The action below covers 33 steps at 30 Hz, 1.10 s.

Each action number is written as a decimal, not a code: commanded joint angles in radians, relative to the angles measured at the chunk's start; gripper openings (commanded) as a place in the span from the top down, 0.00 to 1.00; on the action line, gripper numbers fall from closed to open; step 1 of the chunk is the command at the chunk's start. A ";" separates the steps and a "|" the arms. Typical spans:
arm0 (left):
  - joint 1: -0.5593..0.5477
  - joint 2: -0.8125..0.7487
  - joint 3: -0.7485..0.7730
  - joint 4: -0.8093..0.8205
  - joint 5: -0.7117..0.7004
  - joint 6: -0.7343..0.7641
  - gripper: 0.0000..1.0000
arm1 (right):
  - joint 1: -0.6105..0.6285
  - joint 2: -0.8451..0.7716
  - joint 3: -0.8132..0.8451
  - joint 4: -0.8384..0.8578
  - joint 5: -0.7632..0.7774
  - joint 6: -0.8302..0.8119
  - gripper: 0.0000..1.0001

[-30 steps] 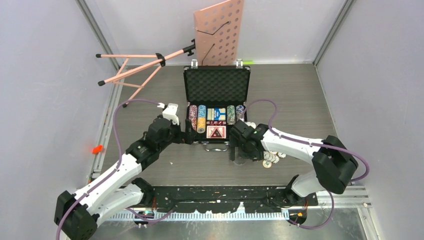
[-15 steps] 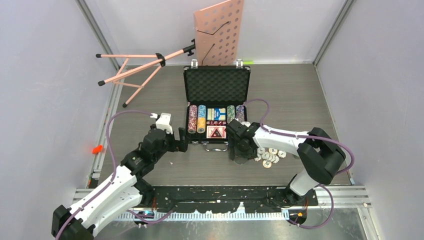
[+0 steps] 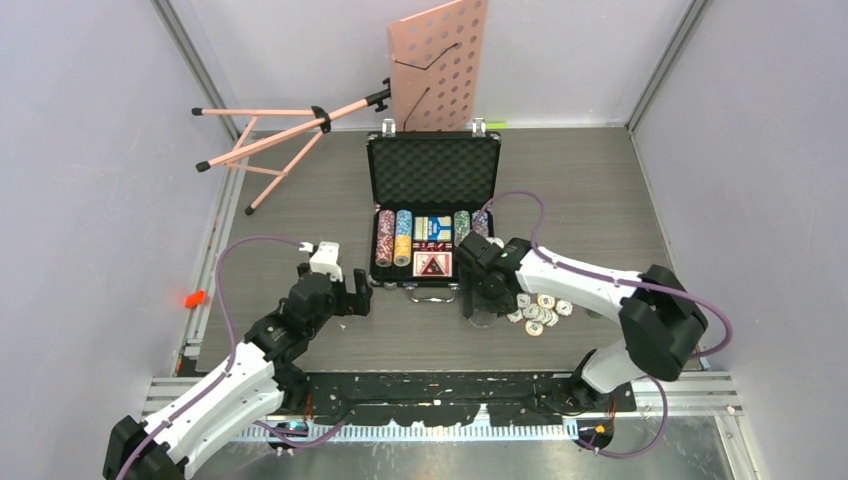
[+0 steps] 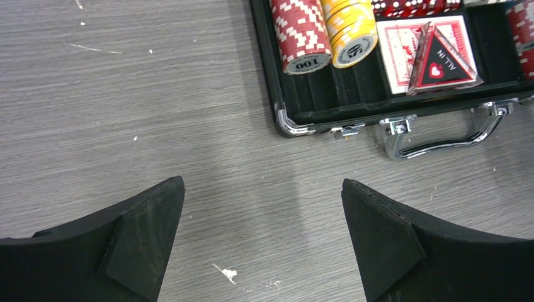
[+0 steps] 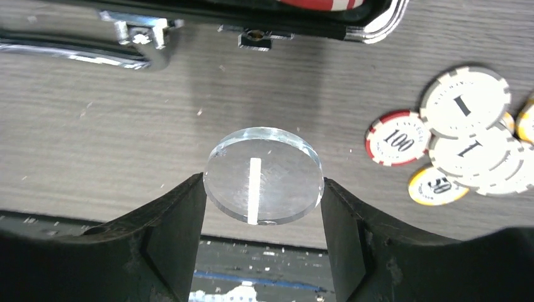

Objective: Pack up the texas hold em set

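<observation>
The right gripper (image 5: 263,192) pinches a clear disc (image 5: 277,160) just in front of the open briefcase (image 3: 432,172), the left gripper (image 4: 263,211) is spread, and while chip rows (image 3: 392,238) are stowed, loose chips (image 5: 466,135) and lid closing apparently remain.

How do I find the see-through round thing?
Find the open black case in the middle of the table. Just outside its handle, the right hand holds a clear disc. Unlike the numbered chips beside it, you can see straight through it.
</observation>
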 commanded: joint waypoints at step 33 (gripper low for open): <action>0.003 -0.175 -0.100 0.101 -0.011 -0.020 0.00 | -0.196 0.653 0.990 -0.080 -0.032 -0.073 0.52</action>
